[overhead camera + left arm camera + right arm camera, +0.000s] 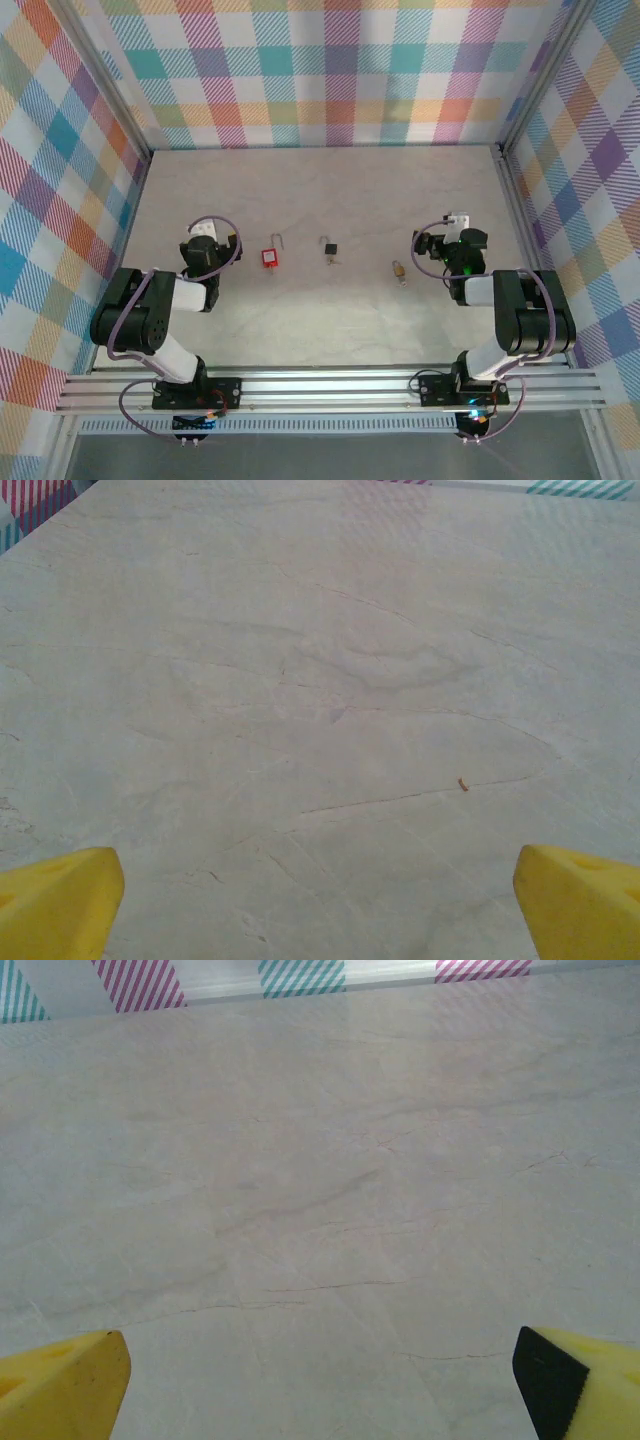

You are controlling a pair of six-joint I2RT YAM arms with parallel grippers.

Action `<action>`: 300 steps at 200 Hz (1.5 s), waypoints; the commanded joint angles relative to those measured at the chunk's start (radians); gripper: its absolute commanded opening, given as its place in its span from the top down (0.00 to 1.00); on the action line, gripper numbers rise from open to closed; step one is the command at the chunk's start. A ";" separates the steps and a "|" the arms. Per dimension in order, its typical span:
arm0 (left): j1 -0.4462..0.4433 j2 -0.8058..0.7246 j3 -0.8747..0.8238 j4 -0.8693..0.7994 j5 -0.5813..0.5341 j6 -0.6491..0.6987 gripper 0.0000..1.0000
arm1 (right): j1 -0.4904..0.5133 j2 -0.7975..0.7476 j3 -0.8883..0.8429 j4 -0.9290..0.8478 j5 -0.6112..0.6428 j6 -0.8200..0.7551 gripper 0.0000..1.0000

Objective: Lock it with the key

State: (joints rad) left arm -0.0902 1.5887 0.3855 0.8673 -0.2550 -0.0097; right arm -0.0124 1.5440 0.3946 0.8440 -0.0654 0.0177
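Three small padlocks lie in a row mid-table: a red one (270, 258) with its shackle up, a black one (329, 251) and a brass one (399, 270). I cannot make out a key at this size. My left gripper (207, 233) rests to the left of the red padlock. My right gripper (458, 225) sits to the right of the brass one. In the left wrist view the gripper (320, 905) is open, its yellow fingertips (60, 905) wide apart over bare marble. In the right wrist view that gripper (320, 1385) is open too, its fingertips (62, 1385) over bare table.
The marble tabletop (320, 190) is fenced by checked cloth walls on metal posts at the back and both sides. An aluminium rail (330, 385) carrying both arm bases runs along the near edge.
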 commanded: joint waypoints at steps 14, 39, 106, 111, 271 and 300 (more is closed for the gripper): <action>-0.004 -0.010 0.003 0.039 -0.011 0.010 0.00 | -0.003 -0.002 0.015 0.000 -0.020 -0.005 0.01; -0.005 -0.010 0.003 0.038 -0.011 0.010 0.00 | -0.002 -0.002 0.015 0.000 -0.020 -0.006 0.01; -0.004 -0.010 0.004 0.037 -0.009 0.010 0.00 | -0.003 -0.002 0.015 0.000 -0.020 -0.006 0.01; -0.003 -0.010 0.004 0.036 -0.009 0.010 0.00 | -0.002 -0.002 0.015 -0.001 -0.020 -0.007 0.01; -0.145 -0.117 -0.097 0.193 -0.336 0.092 0.00 | 0.003 -0.376 0.144 -0.440 0.040 0.173 0.01; -0.174 -0.380 0.062 -0.238 -0.286 -0.035 0.00 | 0.002 -0.400 0.290 -0.600 -0.119 0.266 0.01</action>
State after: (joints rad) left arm -0.2375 1.3716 0.3286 0.8104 -0.4751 0.0338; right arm -0.0120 1.1473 0.5861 0.4259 -0.0597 0.1570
